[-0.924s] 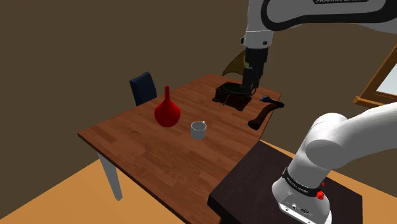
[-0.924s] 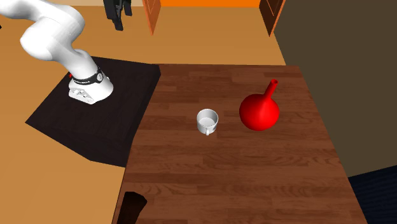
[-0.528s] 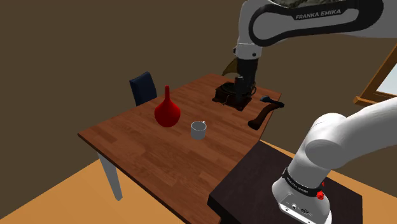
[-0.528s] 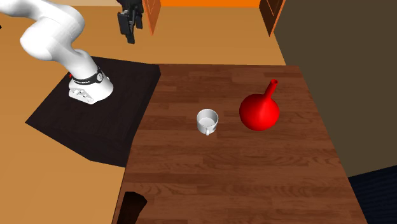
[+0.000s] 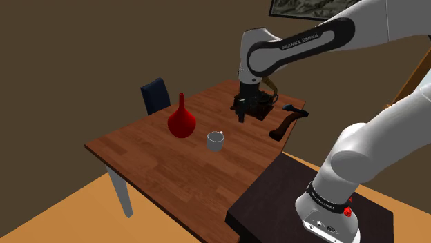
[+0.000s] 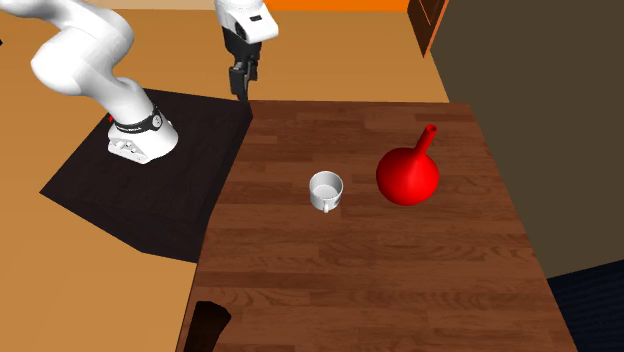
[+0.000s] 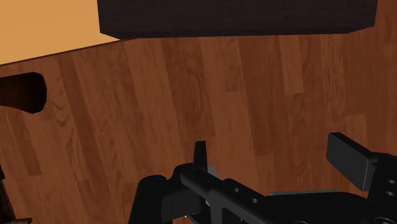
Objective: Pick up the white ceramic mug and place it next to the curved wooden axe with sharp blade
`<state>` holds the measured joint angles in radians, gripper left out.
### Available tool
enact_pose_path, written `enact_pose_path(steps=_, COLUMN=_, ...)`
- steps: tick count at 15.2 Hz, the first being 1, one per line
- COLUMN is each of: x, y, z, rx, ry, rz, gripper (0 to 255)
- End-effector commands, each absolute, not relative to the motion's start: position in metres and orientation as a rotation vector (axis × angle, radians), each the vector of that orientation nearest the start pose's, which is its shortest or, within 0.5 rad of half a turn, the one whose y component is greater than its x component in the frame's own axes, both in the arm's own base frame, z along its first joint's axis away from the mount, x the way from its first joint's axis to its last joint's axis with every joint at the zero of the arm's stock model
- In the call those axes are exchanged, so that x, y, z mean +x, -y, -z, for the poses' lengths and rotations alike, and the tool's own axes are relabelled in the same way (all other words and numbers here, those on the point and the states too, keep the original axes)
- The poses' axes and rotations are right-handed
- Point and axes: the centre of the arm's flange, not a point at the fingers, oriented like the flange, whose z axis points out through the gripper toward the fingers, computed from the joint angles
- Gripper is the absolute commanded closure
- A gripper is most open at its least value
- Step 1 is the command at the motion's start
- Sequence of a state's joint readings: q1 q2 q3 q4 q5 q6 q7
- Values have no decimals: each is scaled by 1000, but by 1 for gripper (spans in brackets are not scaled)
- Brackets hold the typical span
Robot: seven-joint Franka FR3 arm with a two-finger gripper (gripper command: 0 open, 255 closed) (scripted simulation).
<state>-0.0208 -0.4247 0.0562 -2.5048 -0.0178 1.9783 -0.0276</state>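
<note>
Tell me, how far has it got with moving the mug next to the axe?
Nothing looks done yet: the mug sits on the table beside the red vase, well apart from the axe. In hand: the gripper hangs near the table's edge, away from the mug. Left: reach the mug, grip it, carry it to the axe.

We see a white arm [image 5: 376,145] of rounded links with dark joints; pale lettering [image 5: 304,36], FRANKA EMIKA, runs along a dark band; a red button [image 5: 349,212] sits near the base; the gripper [image 5: 242,116] is all black.
</note>
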Motion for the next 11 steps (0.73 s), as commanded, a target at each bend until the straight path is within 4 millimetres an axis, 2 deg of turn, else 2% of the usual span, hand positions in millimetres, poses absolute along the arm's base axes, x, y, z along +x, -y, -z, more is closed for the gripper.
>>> enact_pose_path(steps=1, x=415, y=-14, z=-404, rx=-3176, ry=91, rz=-148, gripper=0)
enact_pose_path(steps=11, x=493, y=-7, z=-302, rx=-3182, ry=35, rz=-99, gripper=0)
